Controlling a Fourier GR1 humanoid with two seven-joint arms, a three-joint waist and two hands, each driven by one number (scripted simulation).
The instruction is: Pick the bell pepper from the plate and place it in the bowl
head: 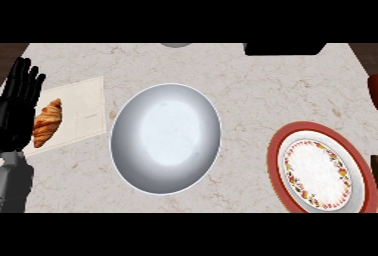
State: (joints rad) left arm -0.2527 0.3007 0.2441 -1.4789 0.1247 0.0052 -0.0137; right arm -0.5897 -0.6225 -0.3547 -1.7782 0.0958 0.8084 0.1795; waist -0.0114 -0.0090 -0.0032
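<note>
No bell pepper can be seen on the plate (322, 172) at the counter's right edge or in the bowl (165, 138) at its middle, so progress cannot be judged, while the left hand (18, 100) rests at the left edge, fingers straight and spread.
</note>
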